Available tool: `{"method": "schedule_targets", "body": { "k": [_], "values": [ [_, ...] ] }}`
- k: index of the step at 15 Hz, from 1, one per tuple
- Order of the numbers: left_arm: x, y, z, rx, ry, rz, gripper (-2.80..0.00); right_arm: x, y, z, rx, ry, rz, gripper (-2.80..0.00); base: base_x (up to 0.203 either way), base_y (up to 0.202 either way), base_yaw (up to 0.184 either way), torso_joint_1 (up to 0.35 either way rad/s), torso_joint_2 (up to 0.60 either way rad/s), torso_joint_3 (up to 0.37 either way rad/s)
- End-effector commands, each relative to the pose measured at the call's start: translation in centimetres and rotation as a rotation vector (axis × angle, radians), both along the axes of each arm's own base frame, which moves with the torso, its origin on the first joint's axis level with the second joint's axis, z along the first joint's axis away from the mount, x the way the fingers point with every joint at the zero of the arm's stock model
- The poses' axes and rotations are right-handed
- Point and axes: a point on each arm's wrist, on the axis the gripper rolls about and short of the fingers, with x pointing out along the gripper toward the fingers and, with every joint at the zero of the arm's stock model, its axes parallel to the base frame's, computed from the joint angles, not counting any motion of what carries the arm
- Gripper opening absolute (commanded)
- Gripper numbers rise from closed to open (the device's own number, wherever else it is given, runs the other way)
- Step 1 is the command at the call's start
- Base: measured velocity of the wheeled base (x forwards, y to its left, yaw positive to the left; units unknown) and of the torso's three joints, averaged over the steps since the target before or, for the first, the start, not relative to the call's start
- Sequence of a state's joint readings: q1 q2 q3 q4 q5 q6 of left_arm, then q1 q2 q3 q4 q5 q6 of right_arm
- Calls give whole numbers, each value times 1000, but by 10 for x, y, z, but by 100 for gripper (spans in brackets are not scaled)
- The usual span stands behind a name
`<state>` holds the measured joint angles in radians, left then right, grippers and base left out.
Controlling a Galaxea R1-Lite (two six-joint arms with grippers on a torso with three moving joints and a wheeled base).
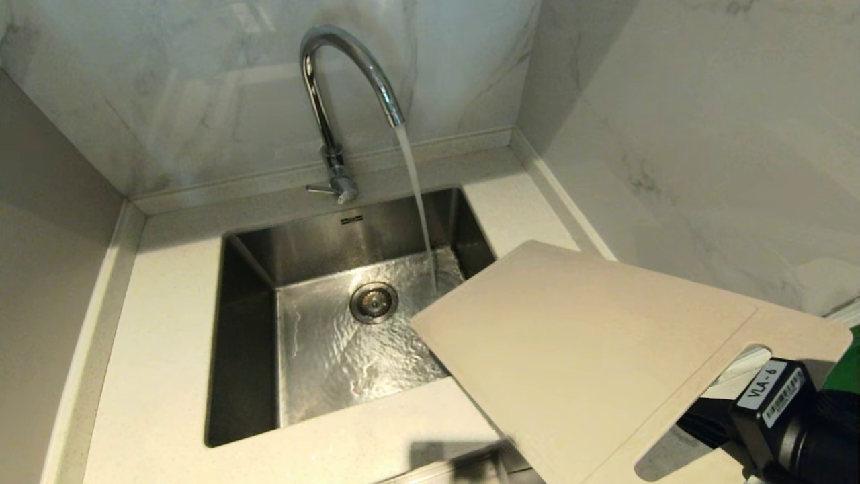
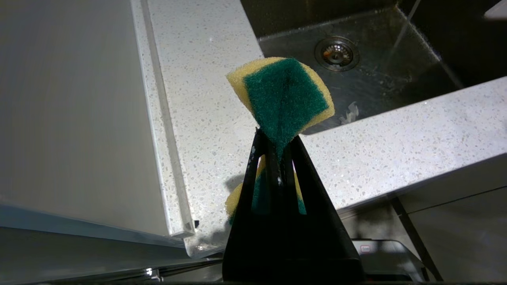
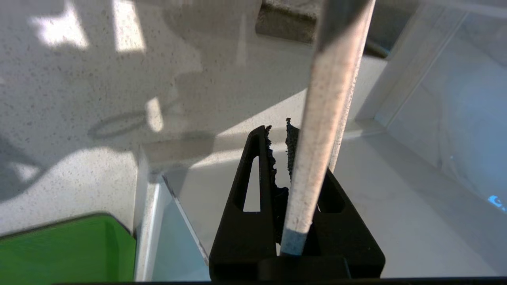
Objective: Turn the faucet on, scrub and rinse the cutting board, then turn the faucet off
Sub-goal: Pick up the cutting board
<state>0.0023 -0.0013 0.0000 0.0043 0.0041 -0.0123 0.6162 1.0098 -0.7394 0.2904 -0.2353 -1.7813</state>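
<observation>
The chrome faucet (image 1: 336, 87) stands behind the sink (image 1: 245, 323), and water (image 1: 418, 202) runs from its spout into the basin. Its thin side lever (image 1: 321, 190) sticks out at the base. The cream cutting board (image 1: 591, 349) hangs tilted over the sink's front right corner, slot handle toward me. My right gripper (image 1: 712, 420) is shut on its handle end. In the right wrist view the board's edge (image 3: 321, 130) runs up between the fingers of that gripper (image 3: 277, 130). My left gripper (image 2: 277, 138) is shut on a yellow-and-green sponge (image 2: 283, 91), above the counter left of the sink (image 2: 396, 79).
A bright green board (image 3: 59, 249) lies on the counter at the right, by my right arm (image 1: 848, 366). Marble walls close in behind and to the right. A speckled white counter (image 1: 168, 336) surrounds the sink, and the drain (image 1: 373, 302) sits mid-basin.
</observation>
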Motion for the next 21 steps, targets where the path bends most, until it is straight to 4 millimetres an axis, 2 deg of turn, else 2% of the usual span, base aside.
{"method": "schedule_targets", "body": {
  "k": [1, 10, 14, 18, 21],
  "values": [
    [0, 0, -1, 0, 5, 0, -280, 3, 2, -4, -4, 29, 35, -280, 0, 0, 0, 0, 0, 0],
    [0, 0, -1, 0, 5, 0, -280, 48, 24, -5, 123, 32, 181, -280, 0, 0, 0, 0, 0, 0],
    [0, 0, -1, 0, 5, 1, -280, 72, 42, 7, 149, -22, 318, -280, 0, 0, 0, 0, 0, 0],
    [0, 0, -1, 0, 5, 1, -280, 80, 48, -1, 154, 23, 404, -280, 0, 0, 0, 0, 0, 0],
    [0, 0, -1, 0, 5, 0, -280, 84, 52, 4, 162, 11, 451, -280, 0, 0, 0, 0, 0, 0]
  ]
}}
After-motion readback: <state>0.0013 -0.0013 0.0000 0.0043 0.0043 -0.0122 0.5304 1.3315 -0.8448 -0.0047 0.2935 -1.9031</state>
